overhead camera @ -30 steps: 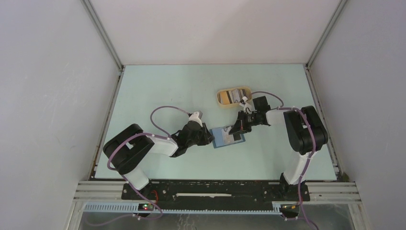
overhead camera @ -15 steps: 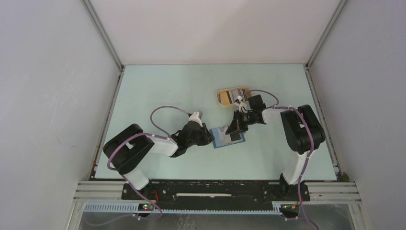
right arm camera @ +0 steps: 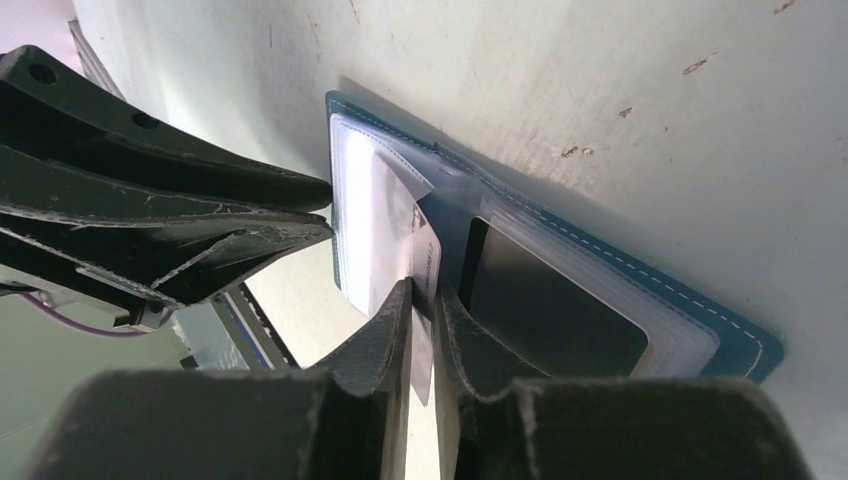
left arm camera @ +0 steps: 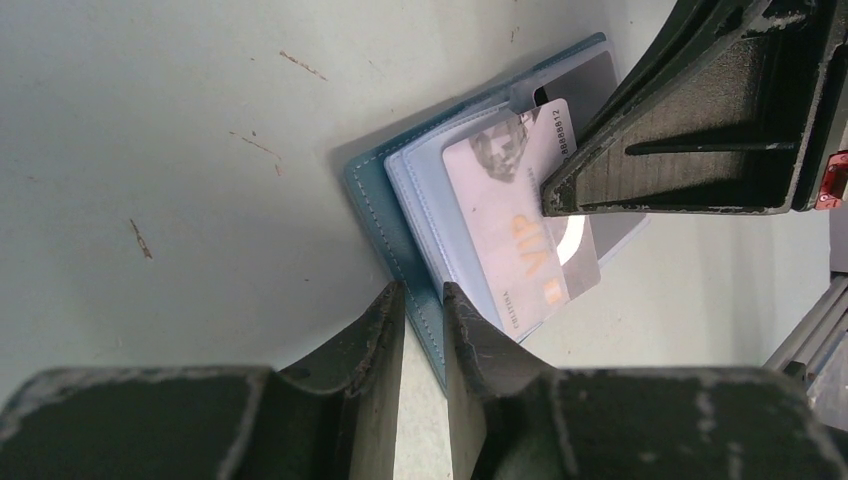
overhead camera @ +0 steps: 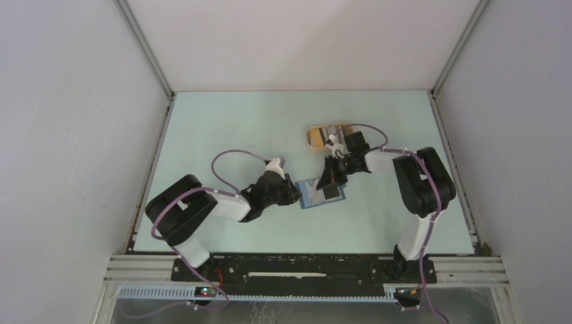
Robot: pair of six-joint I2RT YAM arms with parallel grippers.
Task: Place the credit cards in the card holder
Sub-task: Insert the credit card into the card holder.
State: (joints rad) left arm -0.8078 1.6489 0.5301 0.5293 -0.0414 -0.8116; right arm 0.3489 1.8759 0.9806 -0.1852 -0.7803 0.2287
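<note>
Since the credit card (left arm camera: 500, 250), part-way into a pocket of the open card holder (left arm camera: 370, 200), looks thin, stiff and slick, hold its free edge, where the right end effector (right arm camera: 425, 295) straddles it, grip unclear, while the left end effector (left arm camera: 422, 300) rests part open at the holder's edge.

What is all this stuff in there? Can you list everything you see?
table: one, pale green, under everything.
tray: one, tan oval, beyond the card holder.
loose cards: count unclear, orange, dark and greyish, in the tray.
card holder: one, teal-blue, open, mid-table.
VIP card: one, whitish, seemingly part way into a clear sleeve.
dark card: one, dark grey, in another sleeve.
left gripper: one, black, part open at the card holder's edge.
right gripper: one, black, fingers either side of the VIP card.
</note>
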